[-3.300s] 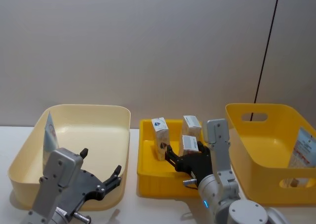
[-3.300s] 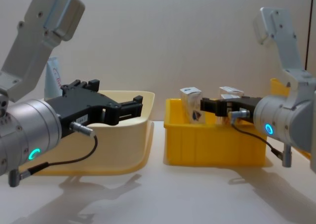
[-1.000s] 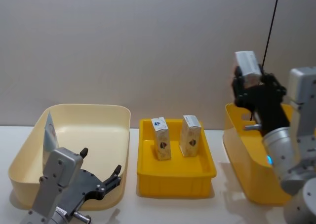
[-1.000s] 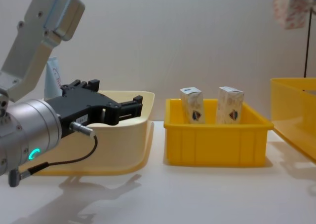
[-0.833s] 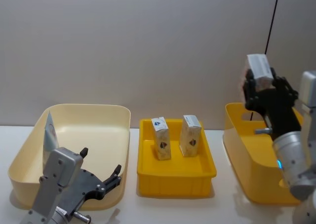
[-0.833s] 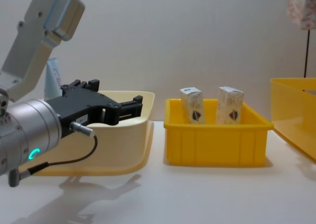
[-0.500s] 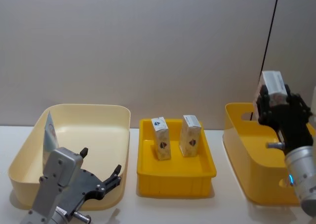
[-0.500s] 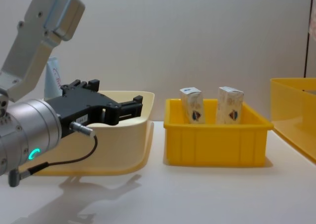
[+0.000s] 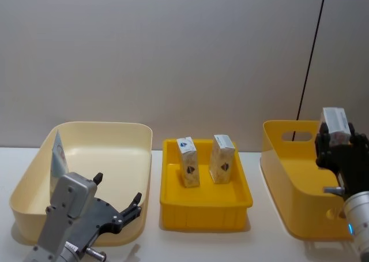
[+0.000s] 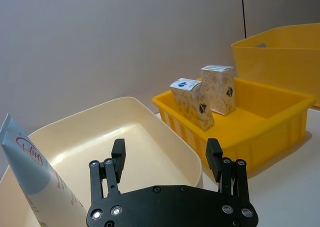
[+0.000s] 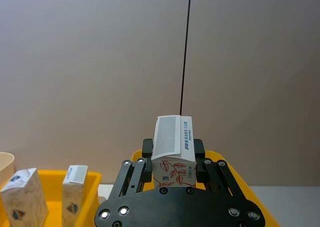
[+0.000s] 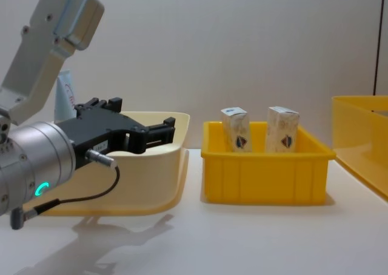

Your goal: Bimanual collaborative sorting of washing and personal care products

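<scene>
Sorting is underway: right end effector (image 9: 337, 142) clamps one carton (image 9: 336, 123) above the yellow bin (image 9: 288, 181), two cartons (image 9: 204, 160) remain in the tray (image 9: 173, 201), left end effector (image 9: 118, 211) idles apart.

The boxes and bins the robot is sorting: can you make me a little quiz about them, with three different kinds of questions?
1. True or false: the right tool is shut on a carton.
2. How many cartons stand in the small yellow tray? A) one B) two C) four
3. Fill in: the pale-blue tube leans in the ____ bin, near the open left tool.

Key: 1 true; 2 B; 3 cream.
</scene>
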Available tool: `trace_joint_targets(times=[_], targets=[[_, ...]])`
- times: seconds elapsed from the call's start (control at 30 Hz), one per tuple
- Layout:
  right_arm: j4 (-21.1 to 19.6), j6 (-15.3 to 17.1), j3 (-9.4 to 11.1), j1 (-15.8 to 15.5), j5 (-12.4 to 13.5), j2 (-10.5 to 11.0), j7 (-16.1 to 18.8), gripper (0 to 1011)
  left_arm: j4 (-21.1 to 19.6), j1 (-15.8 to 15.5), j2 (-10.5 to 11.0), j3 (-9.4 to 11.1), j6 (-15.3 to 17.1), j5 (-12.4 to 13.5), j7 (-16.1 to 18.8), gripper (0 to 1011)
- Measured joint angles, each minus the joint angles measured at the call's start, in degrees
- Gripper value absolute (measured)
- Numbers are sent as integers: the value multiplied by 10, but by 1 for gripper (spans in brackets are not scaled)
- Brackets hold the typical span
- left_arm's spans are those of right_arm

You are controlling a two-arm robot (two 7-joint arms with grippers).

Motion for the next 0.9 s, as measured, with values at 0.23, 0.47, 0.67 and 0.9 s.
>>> trace_joint_targets(times=[0.23, 0.47, 0.67, 0.9], targets=[[6, 14, 5, -10, -8, -2, -5, 452, 0, 0, 0, 0, 0, 0, 0, 1003], [20, 26, 4, -13, -14, -5, -6, 452, 0, 0, 0, 0, 0, 0, 0, 1003], [32, 36, 2, -12, -20, -8, -5, 452, 0, 0, 0, 0, 0, 0, 0, 1003], [41, 42, 0, -11, -25, -10, -5, 614, 0, 0, 0, 0, 0, 0, 0, 1003]])
